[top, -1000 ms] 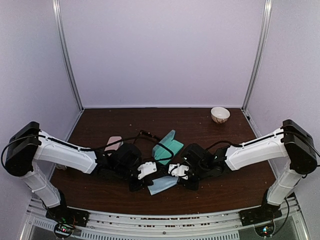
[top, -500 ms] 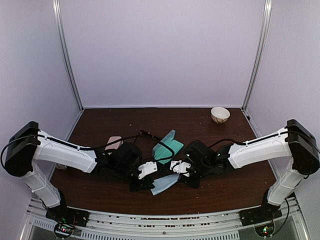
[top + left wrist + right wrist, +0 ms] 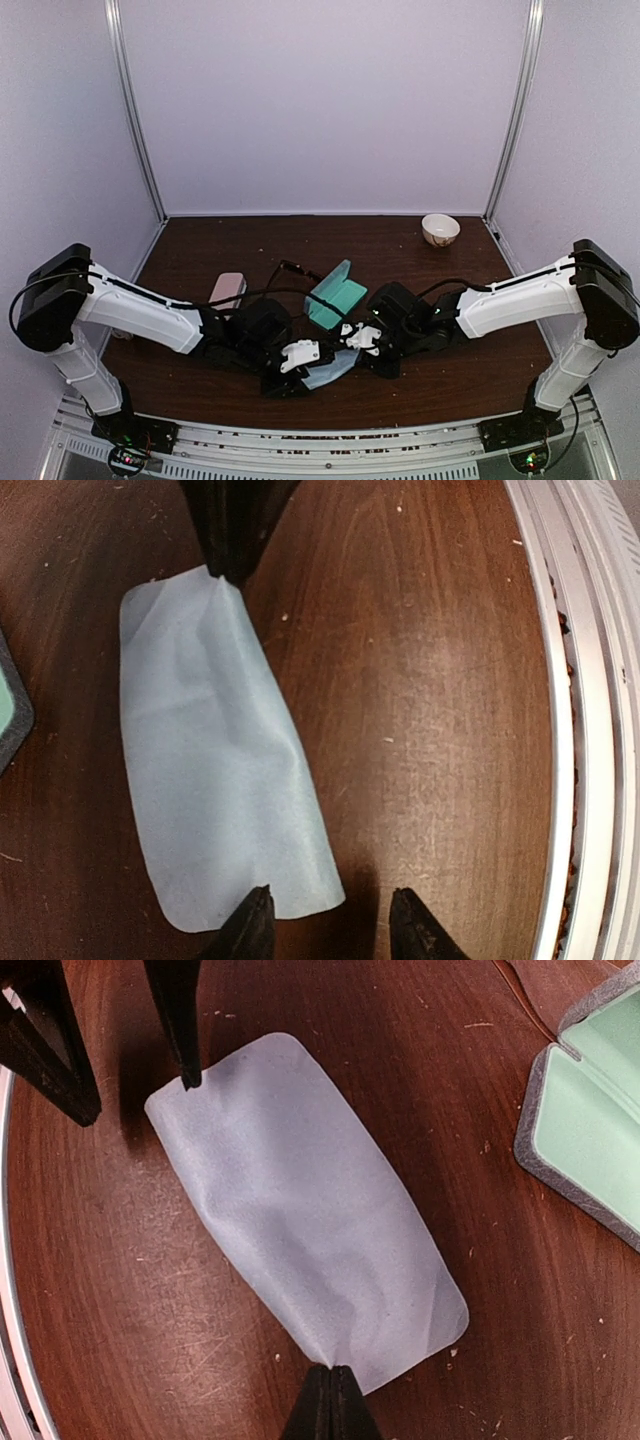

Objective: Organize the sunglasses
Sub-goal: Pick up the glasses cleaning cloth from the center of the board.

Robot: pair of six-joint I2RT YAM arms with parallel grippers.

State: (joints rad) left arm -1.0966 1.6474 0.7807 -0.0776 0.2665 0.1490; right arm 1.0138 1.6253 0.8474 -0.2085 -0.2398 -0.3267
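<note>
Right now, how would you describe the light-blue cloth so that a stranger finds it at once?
On the brown table, look at the middle of the edge nearest the robot. The cloth lies flat, a pale blue oblong with one end pinched by the right gripper. Unlike the open case with green lining beside it, it is thin and limp.

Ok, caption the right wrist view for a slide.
Right fingers pinch one end of a light-blue cloth; left fingers stand open at the other.
</note>
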